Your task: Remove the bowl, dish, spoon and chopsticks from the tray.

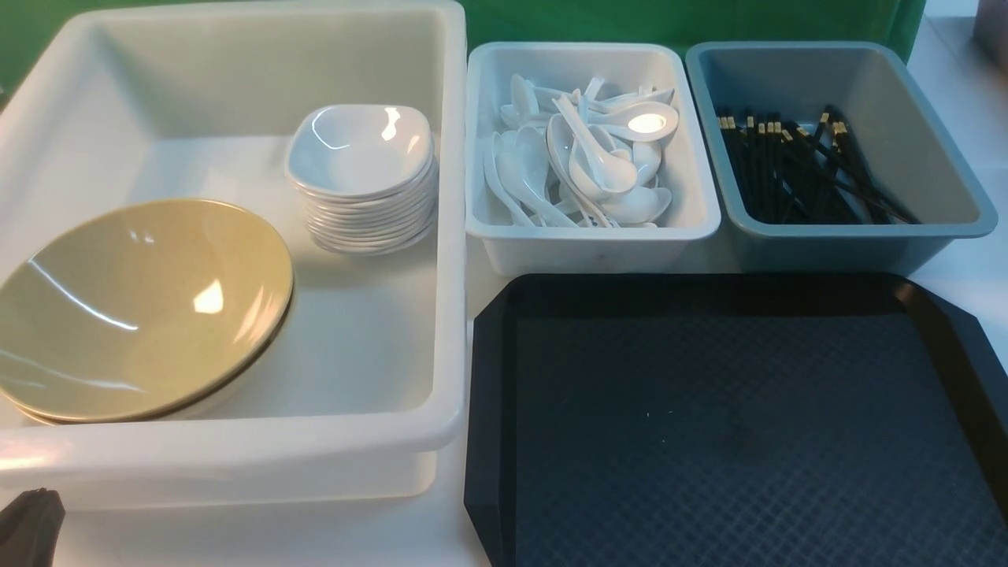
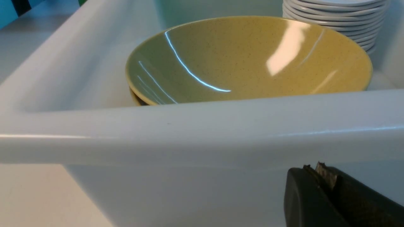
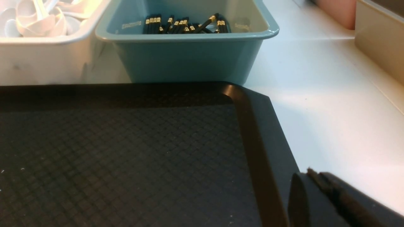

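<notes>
Both end effectors, left and right, sit pressed together, holding nothing; the tray carries no tableware, the bowl in the white tub.

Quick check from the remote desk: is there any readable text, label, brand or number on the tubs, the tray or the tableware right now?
None can be read.
Grey-blue tub: two faint pale marks on its inner back wall in the right wrist view, too small and blurred to read.
Chopsticks: gold bands only, no lettering.
Black tray, tan bowl, stacked white dishes, white spoons, large white tub: no visible markings.
</notes>
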Tool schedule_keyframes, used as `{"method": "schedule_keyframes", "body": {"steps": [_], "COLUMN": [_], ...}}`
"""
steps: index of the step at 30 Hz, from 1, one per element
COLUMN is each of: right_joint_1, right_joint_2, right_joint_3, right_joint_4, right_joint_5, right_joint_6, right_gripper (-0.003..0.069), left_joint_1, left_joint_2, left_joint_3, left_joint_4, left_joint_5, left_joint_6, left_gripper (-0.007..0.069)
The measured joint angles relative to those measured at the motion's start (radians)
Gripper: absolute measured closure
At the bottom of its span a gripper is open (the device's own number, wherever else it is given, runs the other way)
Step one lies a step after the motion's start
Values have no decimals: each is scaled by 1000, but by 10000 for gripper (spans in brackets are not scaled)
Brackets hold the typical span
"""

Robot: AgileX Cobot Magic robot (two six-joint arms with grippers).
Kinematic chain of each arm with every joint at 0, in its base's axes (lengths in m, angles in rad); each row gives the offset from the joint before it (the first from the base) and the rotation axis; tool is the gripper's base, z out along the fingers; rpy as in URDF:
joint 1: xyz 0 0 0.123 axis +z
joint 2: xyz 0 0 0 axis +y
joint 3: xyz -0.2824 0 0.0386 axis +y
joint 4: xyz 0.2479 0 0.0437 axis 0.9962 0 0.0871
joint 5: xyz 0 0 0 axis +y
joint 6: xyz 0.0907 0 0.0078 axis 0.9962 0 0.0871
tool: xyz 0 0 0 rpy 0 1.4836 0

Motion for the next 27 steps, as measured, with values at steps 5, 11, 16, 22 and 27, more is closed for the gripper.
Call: {"method": "schedule_keyframes", "body": {"steps": [5,11,16,22,27], "right_joint_1": [0,0,0,0,0], "right_joint_2": [0,0,0,0,0], "right_joint_3": [0,0,0,0,0], "right_joint_4": [0,0,0,0,0], "right_joint_5": [0,0,0,0,0], "right_joint_6": [0,0,0,0,0], "right_gripper": [596,587,580,577,571], "left_joint_1": [0,0,0,0,0], "left_joint_2": [0,0,0,0,0], "left_joint_3": [0,0,0,0,0], "left_joint_4": [0,0,0,0,0], "left_joint_5": [0,0,0,0,0], "left_joint_6": [0,-7,-7,-7,-7], "left_gripper": [633,633,633,633,633]}}
